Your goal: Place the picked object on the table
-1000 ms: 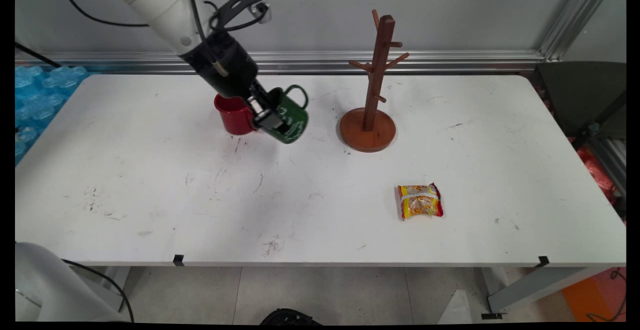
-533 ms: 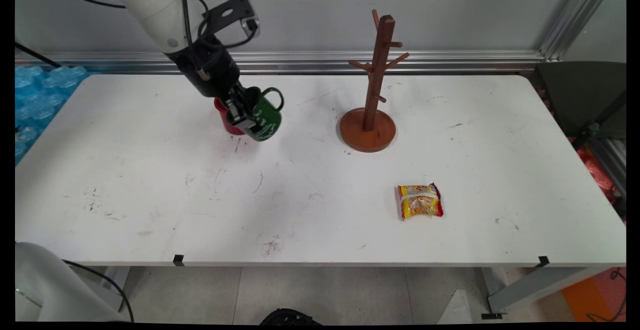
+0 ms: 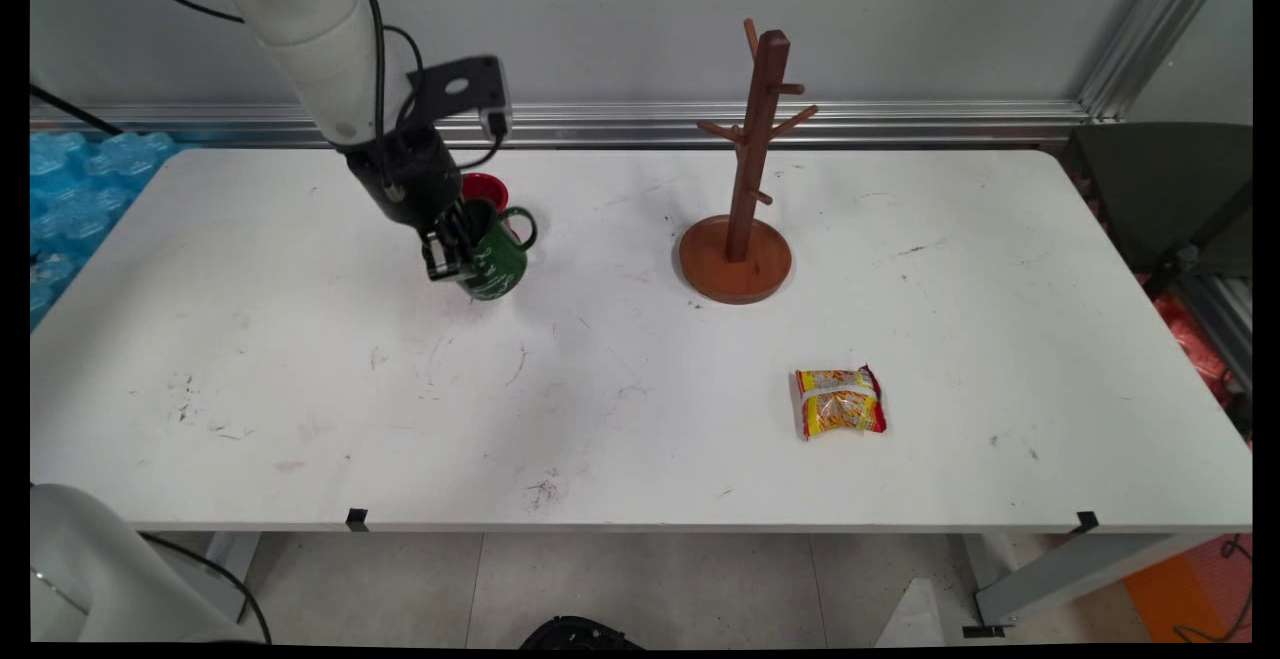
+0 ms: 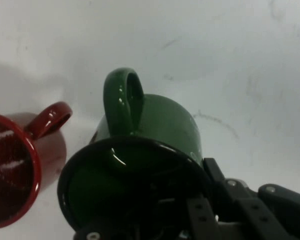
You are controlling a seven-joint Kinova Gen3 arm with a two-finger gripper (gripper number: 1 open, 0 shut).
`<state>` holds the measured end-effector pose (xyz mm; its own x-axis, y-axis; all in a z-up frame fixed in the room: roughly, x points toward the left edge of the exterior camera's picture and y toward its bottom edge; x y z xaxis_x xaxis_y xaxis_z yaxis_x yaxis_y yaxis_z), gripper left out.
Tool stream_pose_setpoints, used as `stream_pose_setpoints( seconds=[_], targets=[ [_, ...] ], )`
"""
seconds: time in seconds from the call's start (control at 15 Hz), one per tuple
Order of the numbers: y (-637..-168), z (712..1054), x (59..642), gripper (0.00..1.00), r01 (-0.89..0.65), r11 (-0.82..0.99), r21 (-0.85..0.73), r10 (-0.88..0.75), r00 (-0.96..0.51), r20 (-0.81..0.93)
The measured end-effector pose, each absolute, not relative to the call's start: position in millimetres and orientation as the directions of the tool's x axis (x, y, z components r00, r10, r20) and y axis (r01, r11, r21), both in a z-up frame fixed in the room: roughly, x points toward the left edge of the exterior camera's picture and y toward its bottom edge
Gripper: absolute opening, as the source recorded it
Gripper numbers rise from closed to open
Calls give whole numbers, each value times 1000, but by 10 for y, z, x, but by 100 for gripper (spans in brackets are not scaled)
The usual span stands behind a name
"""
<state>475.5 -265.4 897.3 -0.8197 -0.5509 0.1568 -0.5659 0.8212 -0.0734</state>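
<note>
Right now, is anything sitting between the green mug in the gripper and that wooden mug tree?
Nothing visible does. The gripper holds the green mug by its rim; the table between it and the mug tree is bare. The red mug stands behind the green one, off that line.

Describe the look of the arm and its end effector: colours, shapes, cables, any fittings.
The arm is a thick, rounded white tube narrowing to a black wrist section. Thin black cables hang along it. A flat dark grey bracket with a hole juts from the wrist. The end effector is black, with jointed linkage and silver screw heads.
</note>
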Motion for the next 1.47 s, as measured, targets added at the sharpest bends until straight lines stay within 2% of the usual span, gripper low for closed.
stream_pose_setpoints(
  seconds=[0.67, 1.47],
  targets=[
    [-2591, 8549, 4778, 0, -440, 892, -105, -439, -898, 35],
    [-2484, 8312, 4791, 0, -314, 941, -123, -322, -946, -44]
  ],
)
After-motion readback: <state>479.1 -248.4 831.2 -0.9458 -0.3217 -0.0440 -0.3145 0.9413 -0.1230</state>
